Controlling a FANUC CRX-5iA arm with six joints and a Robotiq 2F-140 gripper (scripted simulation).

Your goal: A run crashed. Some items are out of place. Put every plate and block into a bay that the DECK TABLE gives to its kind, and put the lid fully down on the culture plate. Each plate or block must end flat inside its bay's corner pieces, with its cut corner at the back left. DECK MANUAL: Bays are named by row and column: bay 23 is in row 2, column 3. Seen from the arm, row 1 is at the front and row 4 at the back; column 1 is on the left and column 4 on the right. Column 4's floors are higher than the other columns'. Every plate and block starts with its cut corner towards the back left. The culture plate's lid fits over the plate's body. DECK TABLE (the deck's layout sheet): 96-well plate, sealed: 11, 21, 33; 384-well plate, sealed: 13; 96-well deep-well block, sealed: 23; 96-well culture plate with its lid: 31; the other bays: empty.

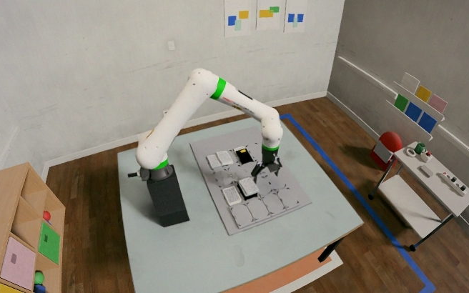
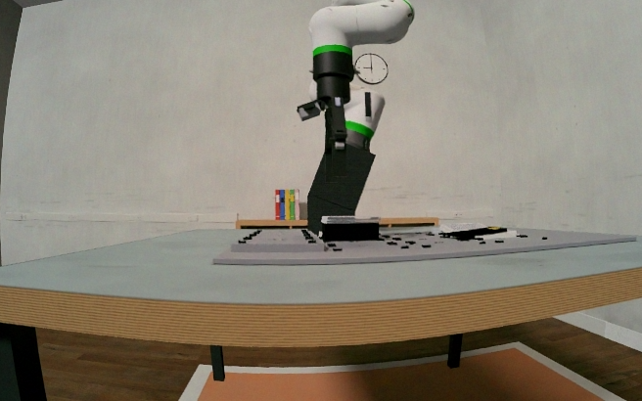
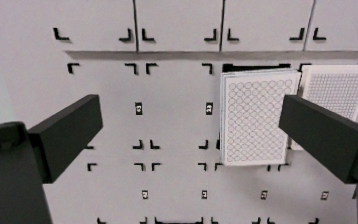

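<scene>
My gripper is wide open and empty, high above the deck. A white round-well plate rests on the black block in bay 23. It sits slightly askew, with the block's edge showing at one end. A fine-grid white plate lies in bay 13. In column 1, one white plate overlaps another. A black piece with a yellow label lies at bay 31; white shows at its end.
Column 4's raised strip runs along one side of the deck. Black corner pieces mark the bays. A faint pale patch shows near bay 12 in the top view; I cannot tell what it is. My arm's dark pedestal stands beside the deck.
</scene>
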